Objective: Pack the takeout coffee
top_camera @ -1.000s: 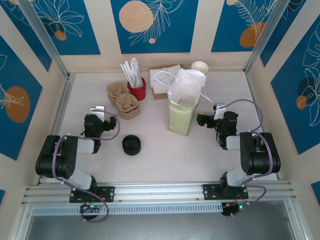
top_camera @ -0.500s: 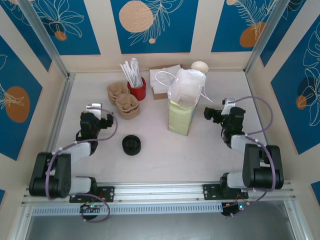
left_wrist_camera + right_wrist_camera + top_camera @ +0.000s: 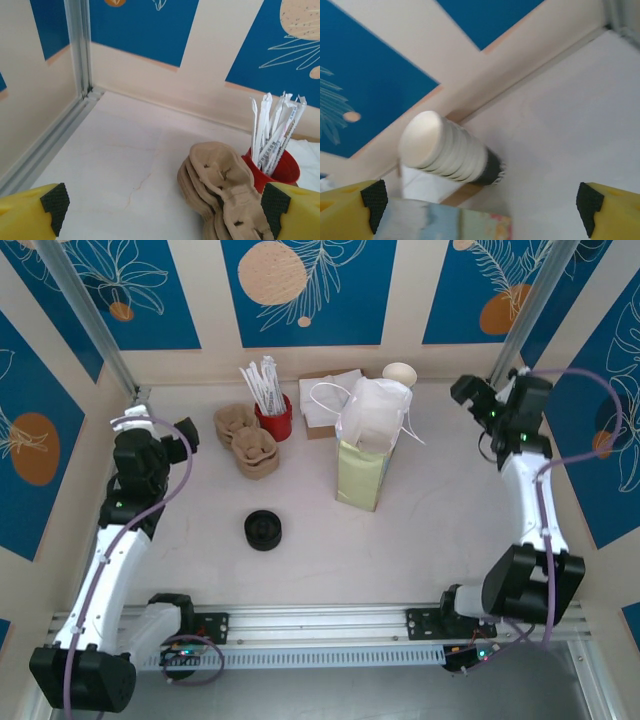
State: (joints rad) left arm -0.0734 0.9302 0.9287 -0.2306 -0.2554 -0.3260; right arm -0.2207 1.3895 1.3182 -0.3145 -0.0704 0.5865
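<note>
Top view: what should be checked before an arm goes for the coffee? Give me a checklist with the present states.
1. Left gripper open: ok.
2. Right gripper open: ok.
3. Both grippers holding nothing: ok.
4. Bag upright: ok.
5. Bag mouth open: cannot tell; white material on top hides it.
6. Target cup confirmed: cannot tell; the black round thing shows no cup sides from above.
</note>
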